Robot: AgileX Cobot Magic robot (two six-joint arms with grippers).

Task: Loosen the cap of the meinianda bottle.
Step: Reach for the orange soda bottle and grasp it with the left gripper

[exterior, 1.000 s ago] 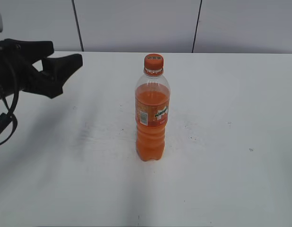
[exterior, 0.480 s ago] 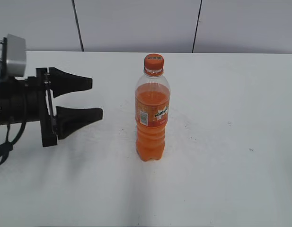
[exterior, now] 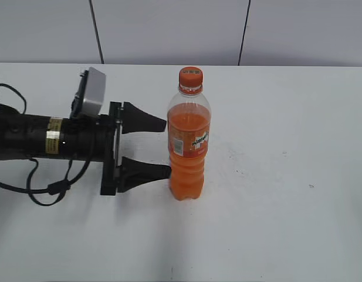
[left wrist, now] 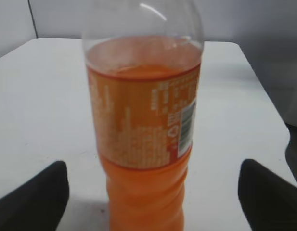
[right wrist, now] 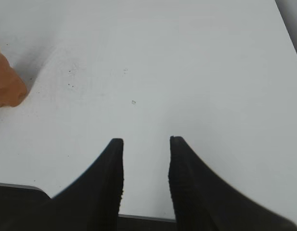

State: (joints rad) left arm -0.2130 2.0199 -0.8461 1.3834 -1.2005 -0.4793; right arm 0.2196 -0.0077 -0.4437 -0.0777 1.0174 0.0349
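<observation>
The meinianda bottle (exterior: 189,141) stands upright in the middle of the white table, with orange drink and an orange-and-white label. Its orange cap (exterior: 190,76) is on top. My left gripper (exterior: 164,147) is open, lying level from the left, its two black fingertips just at the bottle's left side, one above the other. In the left wrist view the bottle (left wrist: 143,139) fills the middle between the wide-apart fingers (left wrist: 153,192); the cap is out of that view. My right gripper (right wrist: 146,144) is open and empty over bare table; the bottle's base (right wrist: 6,84) shows at its far left.
The white table (exterior: 286,176) stretches to a grey panelled wall behind. The left arm's black body and cable (exterior: 40,147) lie across the table's left side. The right arm does not show in the exterior view.
My left gripper has swung in from the far left and moved right toward the bottle, its open fingers now reaching the bottle's side. The bottle has not moved.
</observation>
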